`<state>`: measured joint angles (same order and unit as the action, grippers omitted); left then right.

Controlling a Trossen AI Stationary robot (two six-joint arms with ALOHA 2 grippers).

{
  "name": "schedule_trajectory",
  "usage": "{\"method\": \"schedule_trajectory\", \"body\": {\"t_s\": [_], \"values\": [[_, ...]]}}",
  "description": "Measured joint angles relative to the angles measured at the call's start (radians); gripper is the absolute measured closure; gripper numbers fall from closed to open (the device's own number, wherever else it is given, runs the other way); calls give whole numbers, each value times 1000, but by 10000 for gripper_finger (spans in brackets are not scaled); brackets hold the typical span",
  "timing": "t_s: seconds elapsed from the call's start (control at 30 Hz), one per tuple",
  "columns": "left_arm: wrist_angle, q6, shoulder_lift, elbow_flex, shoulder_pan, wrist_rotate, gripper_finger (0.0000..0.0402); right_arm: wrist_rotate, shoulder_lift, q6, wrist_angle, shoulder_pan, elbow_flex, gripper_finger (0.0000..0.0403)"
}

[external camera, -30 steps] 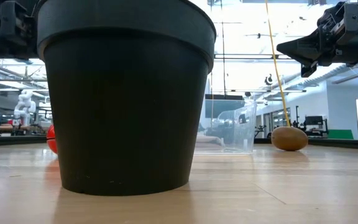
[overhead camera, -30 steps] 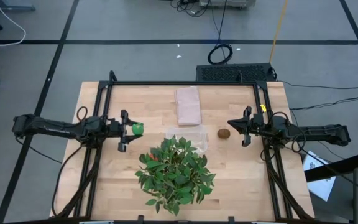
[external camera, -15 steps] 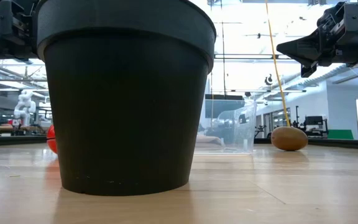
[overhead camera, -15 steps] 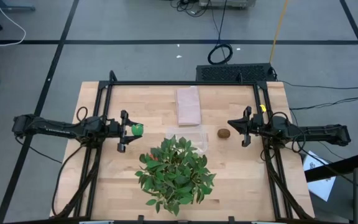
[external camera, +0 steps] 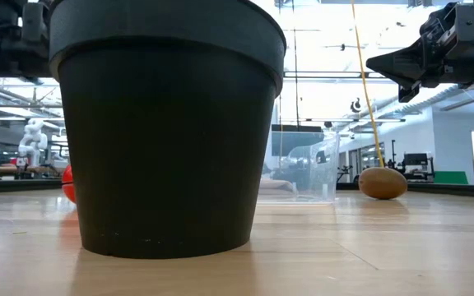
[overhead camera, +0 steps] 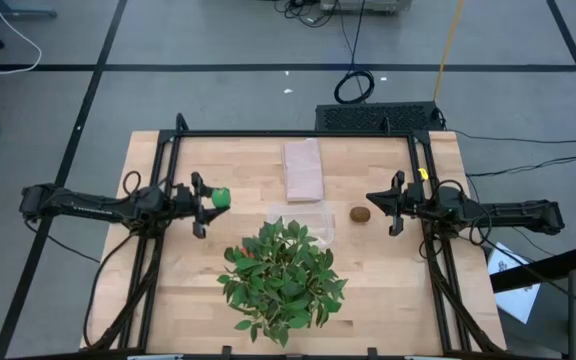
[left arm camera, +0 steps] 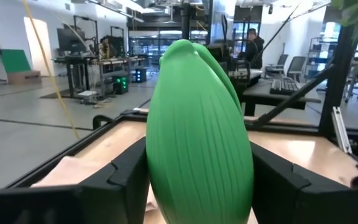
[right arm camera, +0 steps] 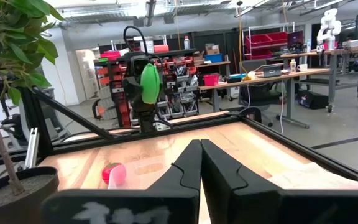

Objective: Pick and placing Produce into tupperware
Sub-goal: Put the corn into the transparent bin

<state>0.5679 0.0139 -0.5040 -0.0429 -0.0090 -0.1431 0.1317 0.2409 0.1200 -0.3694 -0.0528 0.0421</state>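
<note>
My left gripper (overhead camera: 213, 201) hovers over the table's left part, shut on the bright green oval (left arm camera: 197, 137), which also shows in the right wrist view (right arm camera: 149, 83). The clear tupperware (overhead camera: 306, 220) stands mid-table, just beyond the plant. To its right the brown kiwi (overhead camera: 361, 213) lies on the wood. My right gripper (overhead camera: 370, 199) is shut with nothing in it, raised just right of the kiwi. The small red piece (right arm camera: 112, 173) rests on the table; in the low view the pot hides all but its edge (external camera: 68, 182). My left gripper pinches the green oval between its two fingers (left arm camera: 129, 180), one on each long side (left arm camera: 160, 155). The fingers come in level, pointing toward the table's right. The oval stands on end, roughly upright, lifted clear of the table.
A leafy plant (overhead camera: 280, 275) in a big black pot (external camera: 167, 123) fills the near middle of the table. A pinkish-beige folded cloth (overhead camera: 303, 170) lies at the far middle. A black frame (overhead camera: 298, 135) borders the table. People sit at desks in the room behind.
My left gripper has swung sideways at the wrist, its fingers shifting slightly toward the table's far edge. The green oval in its fingers has swung slightly toward the table's far edge. The right arm has kept still.
</note>
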Motion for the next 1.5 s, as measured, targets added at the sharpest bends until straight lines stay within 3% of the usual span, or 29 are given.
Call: {"method": "schedule_trajectory", "body": {"t_s": [0.23,0.8,1.5], "values": [[-73,-17,-77,-95,0,-1,190,2,0,0,0,0,0,403],[-96,-94,-501,-343,1,70,187,2,0,0,0,0,0,403],[-109,-136,-910,-632,112,375,186,3,0,0,0,0,0,403]]}}
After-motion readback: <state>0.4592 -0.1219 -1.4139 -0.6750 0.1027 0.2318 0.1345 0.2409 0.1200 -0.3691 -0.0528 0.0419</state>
